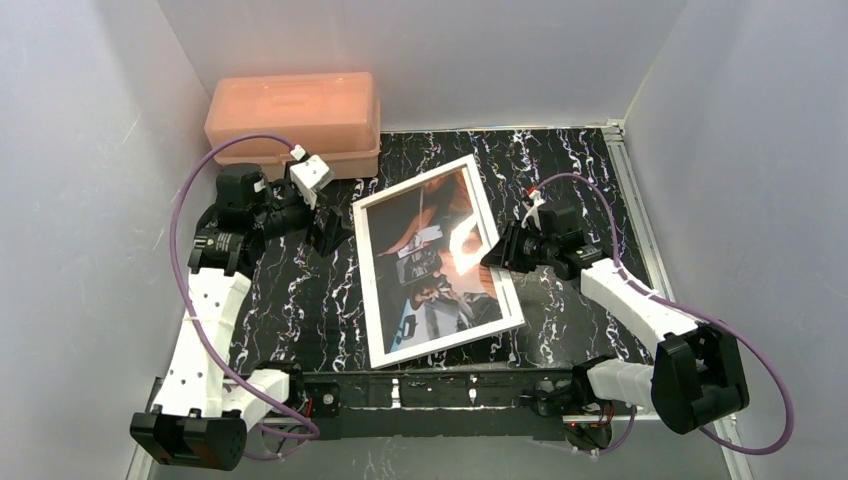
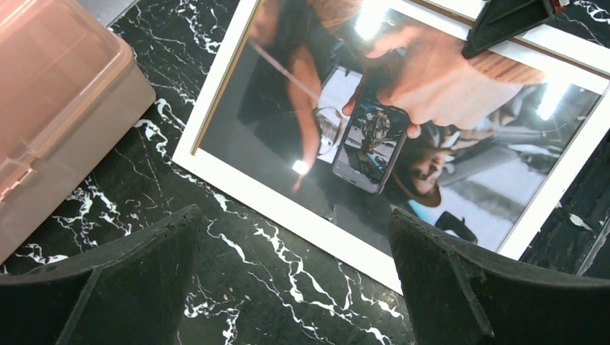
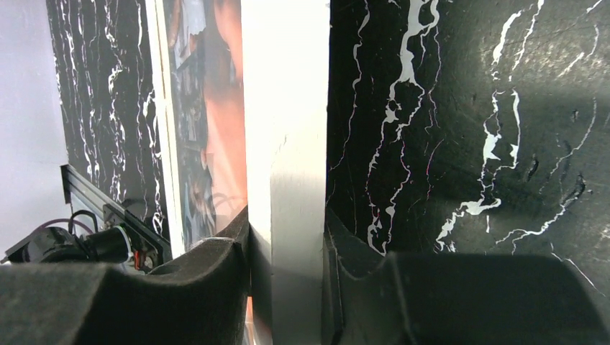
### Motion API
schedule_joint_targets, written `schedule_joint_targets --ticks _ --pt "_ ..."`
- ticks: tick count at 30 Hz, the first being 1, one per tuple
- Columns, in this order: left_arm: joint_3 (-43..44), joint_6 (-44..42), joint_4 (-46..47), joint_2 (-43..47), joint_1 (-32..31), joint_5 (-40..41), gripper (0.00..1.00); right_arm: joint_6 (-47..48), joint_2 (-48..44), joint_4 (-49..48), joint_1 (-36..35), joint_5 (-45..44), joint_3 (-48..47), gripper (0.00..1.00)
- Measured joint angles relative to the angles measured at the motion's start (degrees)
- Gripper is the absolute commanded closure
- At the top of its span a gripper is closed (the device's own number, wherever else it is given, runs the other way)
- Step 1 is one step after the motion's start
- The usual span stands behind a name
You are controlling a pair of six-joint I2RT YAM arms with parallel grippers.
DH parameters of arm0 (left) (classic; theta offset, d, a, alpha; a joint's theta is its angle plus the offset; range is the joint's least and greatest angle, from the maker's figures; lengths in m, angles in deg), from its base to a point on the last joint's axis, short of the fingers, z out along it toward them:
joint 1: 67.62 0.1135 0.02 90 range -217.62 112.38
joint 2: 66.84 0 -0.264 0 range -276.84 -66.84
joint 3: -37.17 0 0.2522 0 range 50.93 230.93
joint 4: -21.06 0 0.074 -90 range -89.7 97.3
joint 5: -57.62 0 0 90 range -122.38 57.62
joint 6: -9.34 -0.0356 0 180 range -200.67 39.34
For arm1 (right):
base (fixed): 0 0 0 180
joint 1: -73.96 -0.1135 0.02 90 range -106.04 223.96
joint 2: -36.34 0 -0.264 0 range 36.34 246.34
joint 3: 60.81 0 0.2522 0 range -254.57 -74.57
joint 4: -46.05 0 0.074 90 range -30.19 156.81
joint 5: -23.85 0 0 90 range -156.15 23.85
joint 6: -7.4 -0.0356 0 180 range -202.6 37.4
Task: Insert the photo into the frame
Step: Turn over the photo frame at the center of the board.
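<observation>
Landmark: the frame point(image 1: 445, 338), white front up, lying askew on the black marble table point(image 1: 290, 300).
Photo: the photo point(image 1: 430, 250) sits inside the frame's white border, picture side up, with orange-brown, dark and pale blue tones. Bright glare spots lie across it.
Right gripper: the right gripper point(image 1: 497, 255) is at the frame's right long edge, about halfway along.
Right jaws: narrow, clamped on the frame. In the wrist view the white edge point(image 3: 288, 144) runs straight between the two dark fingers point(image 3: 144, 287), with both pads against it.
Lift: the gripped edge is off the table.
Left gripper: the left gripper point(image 1: 325, 232) is just beside the frame's left long edge, near its far corner, and apart from it.
Left jaws: wide, holding nothing. In the wrist view the left finger hangs over bare marble, and the right one overlaps the frame's white border point(image 2: 288, 208).
Pink box: a lidded plastic box point(image 1: 293, 120) stands beyond the frame's far left corner, against the back wall, not touching the frame.
</observation>
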Motion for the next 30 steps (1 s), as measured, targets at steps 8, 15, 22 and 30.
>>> schedule_joint_targets --ticks 8,15,22,30 --pt "-0.66 -3.39 -3.52 -1.33 0.00 1.77 0.01 -2.84 -0.37 -7.78 0.00 0.11 6.51 0.72" --pt "-0.70 -5.60 -7.72 -3.78 0.04 4.55 0.01 -5.42 -2.29 -12.48 -0.44 -1.57 11.06 0.53" --pt "-0.70 -6.43 -10.56 -4.81 0.07 7.23 0.01 -0.72 -0.44 -11.39 -0.26 -9.73 11.41 0.26" --pt "-0.90 -4.07 -10.16 -5.35 0.87 10.69 0.02 3.17 -0.09 -8.68 -0.07 -14.49 9.16 0.01"
